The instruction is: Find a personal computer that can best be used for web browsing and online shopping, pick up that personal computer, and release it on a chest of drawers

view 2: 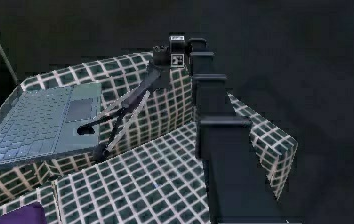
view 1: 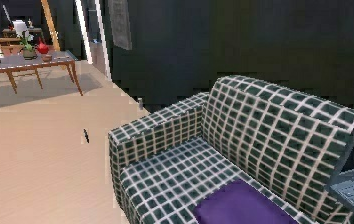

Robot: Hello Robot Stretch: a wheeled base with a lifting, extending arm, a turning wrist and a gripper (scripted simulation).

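The personal computer point(view 2: 35, 125), a grey-blue laptop open with its screen standing up, is held up in the air in front of the checked sofa point(view 2: 155, 180), at about nine o'clock in the arm side view. Its corner is also peeking in at four o'clock of the forward view point(view 1: 351, 190). The end effector point(view 2: 93, 135) is pointing down from the arm's far end at twelve o'clock toward the laptop's near edge, its thin fingers ending at or over the keyboard side. The laptop is off the cushions, and the fingers are gripping it by its edge.

A purple cushion point(view 1: 240, 208) is lying on the sofa seat at six o'clock in the forward view. A wooden table point(view 1: 35, 62) carrying a plant and a red object is standing well apart at ten o'clock.

Judging progress: the finding, the approach and the grasp seem done. The laptop is already lifted; the trip to a chest of drawers and the release are remaining.
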